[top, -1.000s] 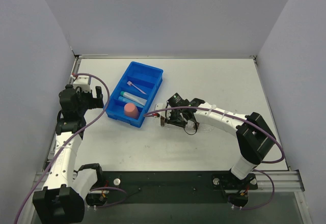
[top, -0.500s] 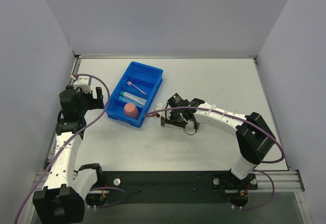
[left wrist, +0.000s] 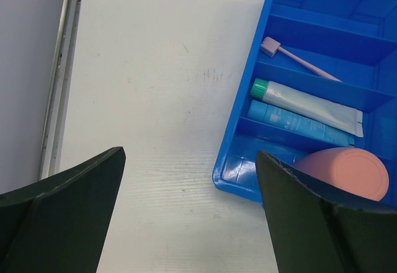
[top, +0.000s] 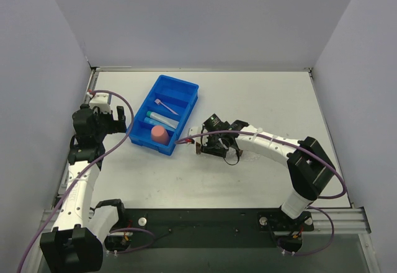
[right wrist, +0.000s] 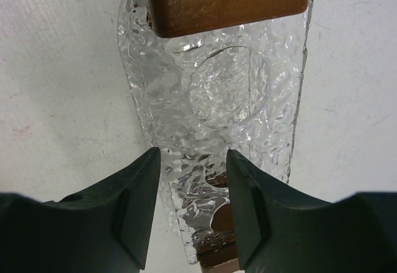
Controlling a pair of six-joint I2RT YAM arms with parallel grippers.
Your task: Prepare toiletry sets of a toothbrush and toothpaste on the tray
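1. Two arms, two posts: the right fingers (top: 218, 144) hang low over the tray (right wrist: 217, 87), and the left fingers (top: 116, 120) hover beside the blue bin (top: 186, 88).
2. Tray: it lies on the tabletop (top: 267, 99), near the bin's near right corner but apart from it, with nothing in it. In the right wrist view its long axis runs straight away from the fingers. One brown block (right wrist: 229, 0) caps the far end, and the other shows through the glass at the near end.
3. Right fingers: partly parted above the tray's near end. I cannot tell whether they pinch its rim or merely hover.
4. Left fingers: spread wide, holding nothing.
5. Toothbrush (left wrist: 298, 62): it is in the bin, alone in its compartment. It lies along that compartment, across the bin's width, with its head toward the left arm's side.
6. Toothpaste tubes (left wrist: 310, 107): they lie side by side in the next compartment nearer, roughly parallel to the brush. The pink cup (left wrist: 347, 174) sits in the nearest one.
7. What the coming move turns on, in my judgement:
   - The bin lies ahead and to the right of the left fingers, so the left arm is the nearer one for the brush.
   - Their gap opens roughly along the brush's length, so the wrist would likely need turning to close across the thin handle.
   - The tray sits on the bin's right side, toward the right arm.
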